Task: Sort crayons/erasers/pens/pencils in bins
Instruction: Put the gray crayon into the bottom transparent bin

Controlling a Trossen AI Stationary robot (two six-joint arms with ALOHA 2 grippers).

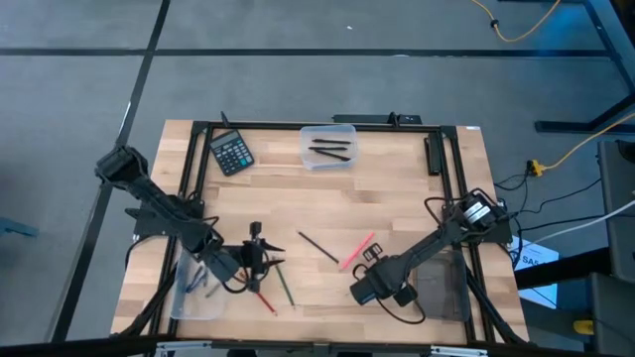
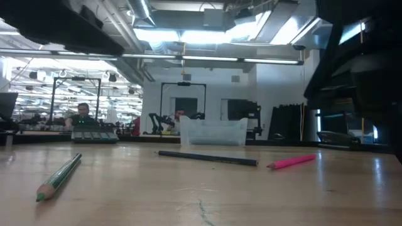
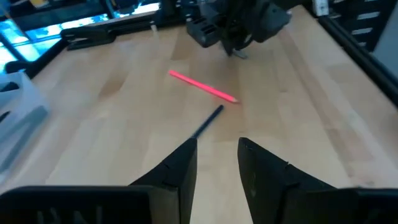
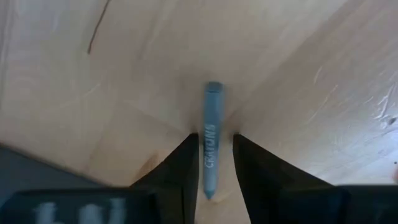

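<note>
My right gripper is low over the table near its near edge, open by a narrow gap. A grey-blue crayon lies lengthwise between its fingers. My left gripper hovers open above the wood and holds nothing. It points at a black pencil and a pink stick. In the high view, red and green sticks lie by the left gripper. One clear bin holds black pens. A second clear bin and a smoky bin sit under the arms.
A black calculator lies at the far left of the table. A black frame rail runs around the table top. Bare wood shows between the far clear bin and the sticks. People sit in the room beyond.
</note>
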